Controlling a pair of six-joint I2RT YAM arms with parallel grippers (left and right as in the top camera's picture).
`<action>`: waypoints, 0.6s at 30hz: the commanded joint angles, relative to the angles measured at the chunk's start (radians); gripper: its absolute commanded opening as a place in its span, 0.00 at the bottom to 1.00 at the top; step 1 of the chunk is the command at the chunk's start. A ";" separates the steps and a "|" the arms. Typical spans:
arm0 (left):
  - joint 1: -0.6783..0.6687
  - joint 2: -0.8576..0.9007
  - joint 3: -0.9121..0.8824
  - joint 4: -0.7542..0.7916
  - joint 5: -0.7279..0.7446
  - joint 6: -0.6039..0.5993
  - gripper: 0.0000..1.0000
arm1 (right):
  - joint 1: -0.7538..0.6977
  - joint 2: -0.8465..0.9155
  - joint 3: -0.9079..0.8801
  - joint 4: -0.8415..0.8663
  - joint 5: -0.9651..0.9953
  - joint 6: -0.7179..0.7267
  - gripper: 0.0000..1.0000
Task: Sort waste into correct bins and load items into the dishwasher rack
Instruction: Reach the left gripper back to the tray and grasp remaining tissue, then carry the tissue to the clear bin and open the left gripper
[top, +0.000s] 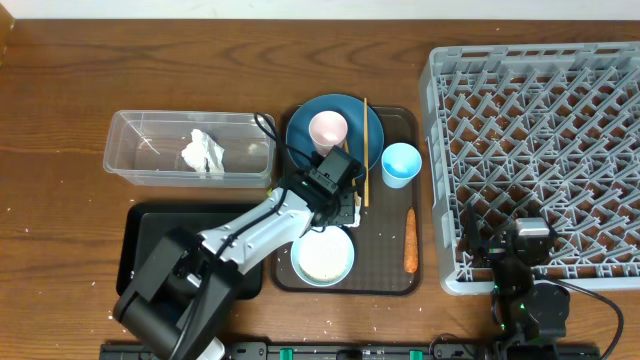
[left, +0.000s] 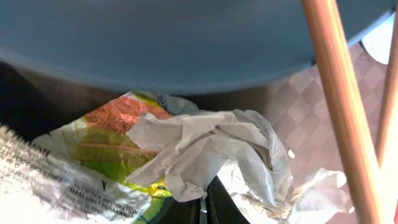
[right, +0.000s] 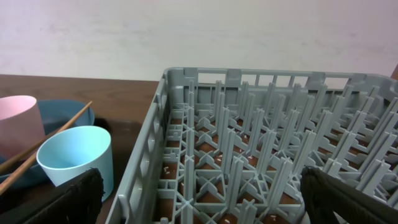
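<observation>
Status check, sorting and loading.

Waste: crumpled white paper (top: 203, 153) lay inside the clear tub (top: 130, 135), so one piece counted as binned. The black tray (top: 140, 250) showed nothing in the part not covered by the left arm. The yellow-green snack wrapper (left: 112, 149) sat on the brown serving tray (top: 385, 260), just beside the rim of the dark blue plate (top: 305, 125). The left claw (left: 204, 202) stood closed, fingertips together on a fold of a second crumpled white paper as far as the wrist view showed; judged a pinch in hand, paper not yet lifted. The rice (top: 323, 257) filled the light blue bowl (top: 295, 262). The carrot (top: 410, 240) lay at the serving tray's right edge, untouched.

Items: the pink cup (top: 328, 130) stood on the plate, the chopsticks (top: 366, 140) lay across the plate's right side, and the light blue cup (top: 401, 163) stood just beside them. All were on the serving tray.

The dishwasher rack (top: 436, 150) at the right of the surface (top: 60, 100) held nothing visible. The right claw (right: 208, 196) hung wide and empty at the rack's near corner.

Judgement: early stage. Wrapper, second paper, rice and carrot remained to bin; all five items remained to load.
</observation>
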 joint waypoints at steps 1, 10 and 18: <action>-0.002 -0.080 -0.006 -0.018 -0.003 0.033 0.06 | -0.010 -0.005 -0.001 -0.003 0.000 -0.004 0.99; -0.001 -0.299 -0.006 -0.153 -0.315 0.036 0.06 | -0.010 -0.005 -0.001 -0.004 0.000 -0.004 0.99; 0.011 -0.410 -0.006 -0.132 -0.701 0.036 0.06 | -0.010 -0.005 -0.001 -0.003 0.000 -0.004 0.99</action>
